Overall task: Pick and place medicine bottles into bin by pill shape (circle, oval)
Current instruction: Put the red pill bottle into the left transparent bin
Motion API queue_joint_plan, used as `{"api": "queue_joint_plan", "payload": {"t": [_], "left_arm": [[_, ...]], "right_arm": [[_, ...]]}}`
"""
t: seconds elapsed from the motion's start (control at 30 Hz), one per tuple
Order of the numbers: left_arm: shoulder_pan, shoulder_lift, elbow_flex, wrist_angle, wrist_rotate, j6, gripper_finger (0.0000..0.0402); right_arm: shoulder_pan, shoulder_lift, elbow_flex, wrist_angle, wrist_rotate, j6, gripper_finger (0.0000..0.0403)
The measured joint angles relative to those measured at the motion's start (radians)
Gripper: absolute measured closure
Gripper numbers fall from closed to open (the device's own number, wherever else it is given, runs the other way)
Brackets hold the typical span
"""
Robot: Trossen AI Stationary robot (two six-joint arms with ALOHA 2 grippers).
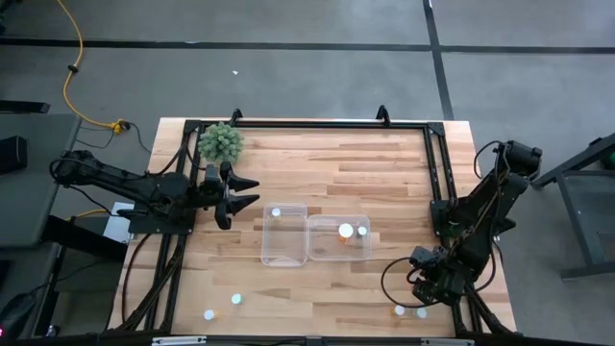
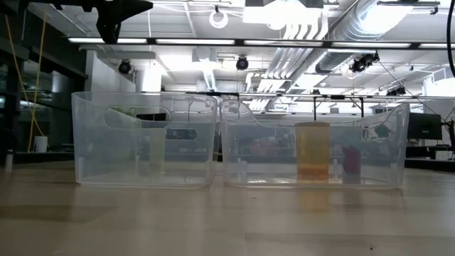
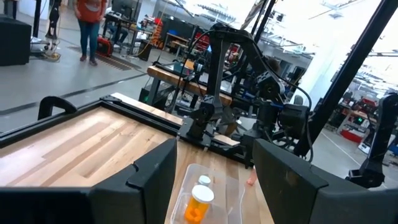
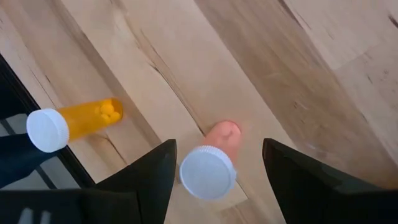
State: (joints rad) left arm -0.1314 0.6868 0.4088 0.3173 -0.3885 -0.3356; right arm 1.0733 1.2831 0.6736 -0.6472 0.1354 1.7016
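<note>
My right gripper (image 1: pixel 419 293) is open near the table's near right corner, its fingers (image 4: pixel 158 171) on either side of a pink bottle with a white cap (image 4: pixel 207 172), not touching it. An orange bottle (image 4: pixel 78 124) stands beside it. My left gripper (image 1: pixel 248 192) is open and empty above the table, left of the left clear bin (image 1: pixel 284 234). That bin holds one bottle (image 1: pixel 276 212). The right bin (image 1: pixel 338 237) holds an orange bottle (image 2: pixel 313 151) and a smaller one (image 1: pixel 362 231). Two more bottles (image 1: pixel 236 299) stand near the near left edge.
A fuzzy green plant ball (image 1: pixel 221 142) sits at the far left corner. A black frame (image 1: pixel 307 123) runs along the table's far, left and right sides. Bare wood lies between the bins and the far edge. A person (image 3: pixel 90 25) walks in the room behind.
</note>
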Motion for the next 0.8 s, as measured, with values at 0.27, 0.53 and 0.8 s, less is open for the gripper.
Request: {"api": "queue_joint_plan", "payload": {"t": [0.27,0.53,0.8], "left_arm": [[0.0,0.0,0.0,-0.002,0.0,0.032,0.0202],[0.0,0.0,0.0,-0.003,0.0,0.032,0.0202],[0.0,0.0,0.0,-0.003,0.0,0.032,0.0202]], "right_arm": [[0.0,0.0,0.0,0.0,-0.065,0.0,0.0218],[0.0,0.0,0.0,0.001,-0.059,0.0,0.0298],[0.0,0.0,0.0,0.017,-0.022,0.0,0.03]]}}
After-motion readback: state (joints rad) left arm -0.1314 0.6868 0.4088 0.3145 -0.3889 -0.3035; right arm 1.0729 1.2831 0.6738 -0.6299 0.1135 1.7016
